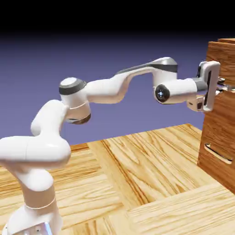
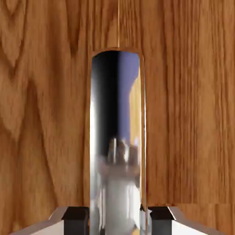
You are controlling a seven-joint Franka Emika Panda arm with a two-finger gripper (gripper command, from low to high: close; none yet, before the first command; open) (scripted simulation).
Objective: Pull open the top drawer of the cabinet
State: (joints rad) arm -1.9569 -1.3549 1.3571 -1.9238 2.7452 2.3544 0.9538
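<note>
The cabinet [image 1: 219,137] of reddish-brown wood stands at the exterior view's right edge. My gripper [image 1: 222,86] reaches level against the top drawer [image 1: 225,59], its hand pressed close to the front. In the hand view the drawer's wood panel [image 2: 46,114] fills the picture. Its shiny bar handle [image 2: 117,128] runs up the middle, mirroring the hand. The gripper [image 2: 117,221] is shut on this handle, with one dark fingertip [image 2: 75,219] against each side of the bar.
The lower drawer's silver handle [image 1: 218,154] sits below on the taller panel. Pale wooden floor planks [image 1: 147,183] spread out before the cabinet. The white arm [image 1: 105,89] stretches from the lower left across to the cabinet.
</note>
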